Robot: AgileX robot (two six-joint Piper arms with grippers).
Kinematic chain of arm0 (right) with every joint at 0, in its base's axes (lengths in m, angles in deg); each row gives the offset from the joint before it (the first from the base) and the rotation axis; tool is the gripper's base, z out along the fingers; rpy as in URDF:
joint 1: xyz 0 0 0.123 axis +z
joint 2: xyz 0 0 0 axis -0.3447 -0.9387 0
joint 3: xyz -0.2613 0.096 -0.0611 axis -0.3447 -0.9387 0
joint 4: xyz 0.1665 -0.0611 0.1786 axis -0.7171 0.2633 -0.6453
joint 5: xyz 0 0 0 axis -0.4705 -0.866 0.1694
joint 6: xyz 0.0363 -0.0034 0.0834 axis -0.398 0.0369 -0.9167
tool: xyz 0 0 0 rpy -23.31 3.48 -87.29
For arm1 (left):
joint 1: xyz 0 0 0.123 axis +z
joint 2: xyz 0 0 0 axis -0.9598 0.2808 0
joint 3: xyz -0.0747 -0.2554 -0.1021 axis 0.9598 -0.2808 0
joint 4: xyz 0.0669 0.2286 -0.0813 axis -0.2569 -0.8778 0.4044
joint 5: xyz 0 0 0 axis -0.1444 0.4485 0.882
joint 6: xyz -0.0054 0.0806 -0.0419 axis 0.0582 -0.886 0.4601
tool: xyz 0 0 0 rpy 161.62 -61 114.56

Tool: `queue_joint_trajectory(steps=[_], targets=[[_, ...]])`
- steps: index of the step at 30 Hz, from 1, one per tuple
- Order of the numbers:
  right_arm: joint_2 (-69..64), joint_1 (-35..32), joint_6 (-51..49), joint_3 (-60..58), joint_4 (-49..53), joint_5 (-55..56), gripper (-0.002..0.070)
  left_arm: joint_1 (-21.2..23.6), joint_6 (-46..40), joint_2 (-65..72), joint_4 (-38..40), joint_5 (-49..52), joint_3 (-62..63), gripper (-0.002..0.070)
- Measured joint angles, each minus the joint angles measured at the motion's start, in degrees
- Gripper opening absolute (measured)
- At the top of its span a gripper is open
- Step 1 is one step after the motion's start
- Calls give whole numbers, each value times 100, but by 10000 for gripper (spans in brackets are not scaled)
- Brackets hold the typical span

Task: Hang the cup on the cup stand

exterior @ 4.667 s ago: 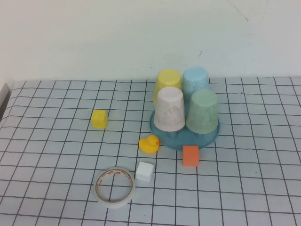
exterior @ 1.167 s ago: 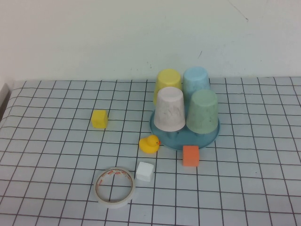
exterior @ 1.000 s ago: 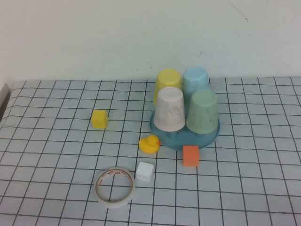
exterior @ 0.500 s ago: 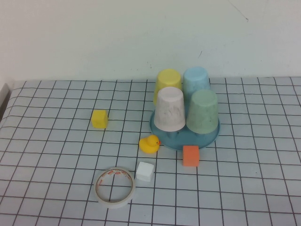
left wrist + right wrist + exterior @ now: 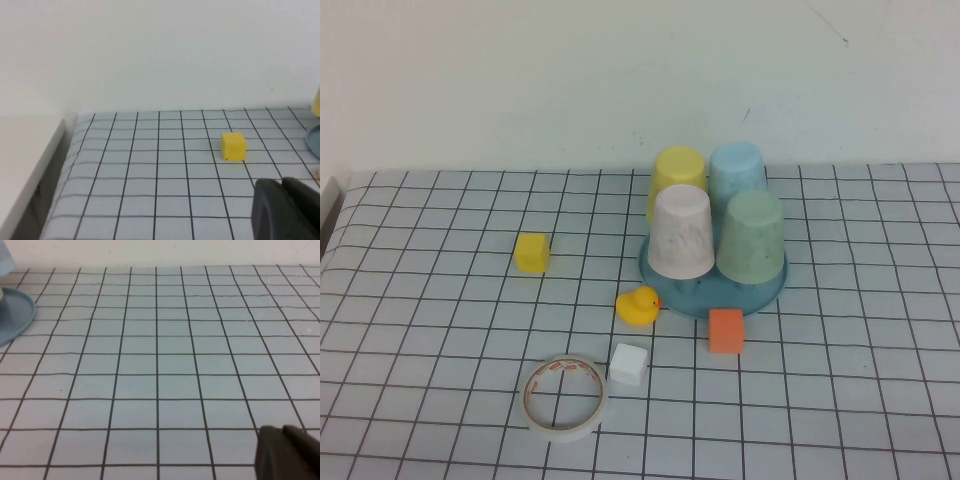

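The mint-green cup (image 5: 751, 237) sits upside down on the front right of the blue cup stand (image 5: 712, 291), next to a whitish-pink cup (image 5: 680, 232), a yellow cup (image 5: 677, 176) and a light blue cup (image 5: 737, 170). The stand's pegs are hidden under the cups. The stand's rim shows in the left wrist view (image 5: 314, 141) and the right wrist view (image 5: 15, 315). My left gripper (image 5: 281, 186) is shut and empty, high over the table near a yellow cube (image 5: 233, 145). My right gripper (image 5: 281, 434) is shut and empty over bare grid cloth right of the stand. Neither arm shows in the high view.
A yellow cube (image 5: 531, 252), a yellow duck (image 5: 638, 305), an orange cube (image 5: 725, 330), a white cube (image 5: 628, 364) and a tape roll (image 5: 564, 395) lie on the grid cloth. The table's left edge (image 5: 55, 150) drops off beside the cloth.
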Motion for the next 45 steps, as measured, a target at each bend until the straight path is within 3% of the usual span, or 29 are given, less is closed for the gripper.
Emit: queue_joint_trajectory(steps=[4, 10, 18, 21, 34, 45], targets=[[0, -9, 0, 0, 0, 0, -1, 347, -104, 0, 662, -215, -259, -1], [0, -9, 0, 9, 0, -9, -1, 400, -242, 0, 820, -165, -683, -1], [0, -9, 0, 9, 0, -9, -1, 410, -2090, 0, 889, -70, -716, -1], [0, -9, 0, 9, 0, -9, -1, 431, -2372, 0, 982, 59, -716, -1], [0, -9, 0, 9, 0, -9, -1, 461, -1120, 0, 1077, 424, -706, -1], [0, -9, 0, 9, 0, -9, -1, 461, -1004, 0, 1099, 424, -706, -1]])
